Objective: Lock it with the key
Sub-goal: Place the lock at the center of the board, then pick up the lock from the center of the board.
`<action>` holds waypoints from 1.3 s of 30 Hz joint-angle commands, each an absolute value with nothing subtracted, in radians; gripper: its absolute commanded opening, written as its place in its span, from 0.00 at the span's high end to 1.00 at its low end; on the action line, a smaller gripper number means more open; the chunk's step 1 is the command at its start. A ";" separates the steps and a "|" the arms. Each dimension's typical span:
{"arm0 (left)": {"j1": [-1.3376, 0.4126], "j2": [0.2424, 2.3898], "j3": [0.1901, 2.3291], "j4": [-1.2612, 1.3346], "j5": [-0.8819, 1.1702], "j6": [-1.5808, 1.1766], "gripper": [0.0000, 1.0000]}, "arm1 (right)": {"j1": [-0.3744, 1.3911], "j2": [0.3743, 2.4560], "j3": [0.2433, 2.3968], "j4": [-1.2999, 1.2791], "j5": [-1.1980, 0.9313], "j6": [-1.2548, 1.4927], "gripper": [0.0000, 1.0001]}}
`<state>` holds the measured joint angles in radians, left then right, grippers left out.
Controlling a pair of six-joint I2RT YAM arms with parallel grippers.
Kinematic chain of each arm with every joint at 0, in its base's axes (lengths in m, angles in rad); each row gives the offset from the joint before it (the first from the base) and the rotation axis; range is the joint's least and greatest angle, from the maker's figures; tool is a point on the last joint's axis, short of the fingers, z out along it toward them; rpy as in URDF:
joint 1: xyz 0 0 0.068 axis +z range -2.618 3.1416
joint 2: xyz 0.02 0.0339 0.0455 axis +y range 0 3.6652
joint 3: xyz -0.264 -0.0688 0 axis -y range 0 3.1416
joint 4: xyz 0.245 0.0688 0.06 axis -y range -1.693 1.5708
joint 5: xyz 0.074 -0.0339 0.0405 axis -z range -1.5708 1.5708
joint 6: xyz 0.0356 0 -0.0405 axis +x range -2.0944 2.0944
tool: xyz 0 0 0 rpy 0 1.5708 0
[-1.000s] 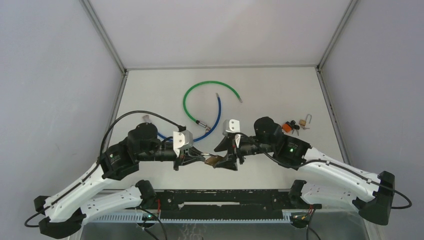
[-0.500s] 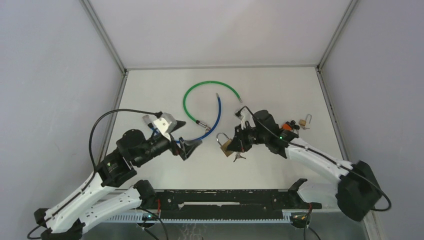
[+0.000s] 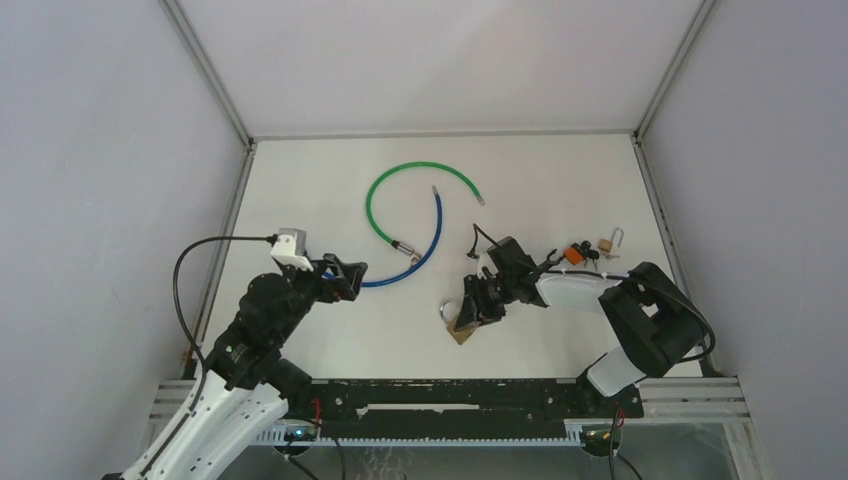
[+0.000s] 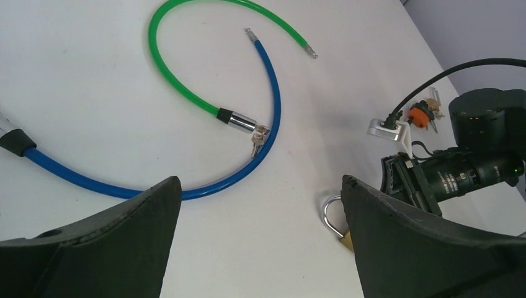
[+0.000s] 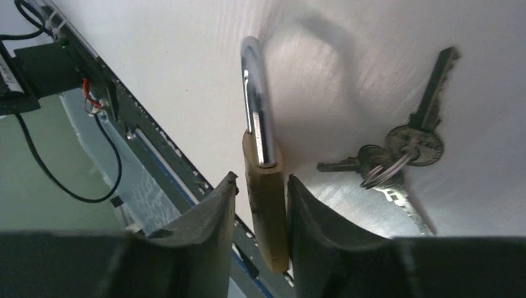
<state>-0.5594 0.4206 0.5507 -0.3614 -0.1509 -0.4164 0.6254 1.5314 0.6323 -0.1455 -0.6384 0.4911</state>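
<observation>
Top view with both wrist views. The right gripper (image 3: 472, 308) is low over the near middle of the table (image 3: 560, 180). Its two fingers (image 5: 208, 233) are partly open around the flat sides of a brass padlock (image 5: 267, 211), and the silver shackle (image 5: 255, 99) points away from the wrist. A bunch of keys (image 5: 397, 158) lies on the table just beside the padlock, not touching it and outside the grip. The left gripper (image 3: 345, 278) hangs to the left, well apart from the padlock, with its jaws spread wide and holding nothing. Farther back, a green cable (image 3: 400, 190) and a blue cable (image 3: 425, 245) curve across the table. A small padlock (image 3: 607, 242) with an orange tag (image 3: 573, 254) lies near the right edge.
</observation>
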 commanded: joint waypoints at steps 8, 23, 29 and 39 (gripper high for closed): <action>-0.547 0.363 0.537 -0.284 -0.039 -0.402 0.00 | 0.554 1.320 1.152 -0.759 -0.434 0.074 0.12; -0.548 0.187 0.486 -0.270 0.087 -0.208 0.00 | -0.042 1.420 1.275 -0.740 -0.530 -1.197 0.07; -0.547 0.144 0.458 -0.278 0.092 -0.173 0.00 | -0.073 1.590 1.243 -0.844 -0.302 -1.455 0.07; -0.548 0.168 0.433 -0.277 0.096 -0.083 0.00 | -0.053 1.783 1.201 -0.843 -0.158 -1.653 0.01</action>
<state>-0.5537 0.1528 0.4511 -0.3023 0.0872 -0.1486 -0.0696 1.7447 1.2030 -0.8318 -0.2279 -1.5295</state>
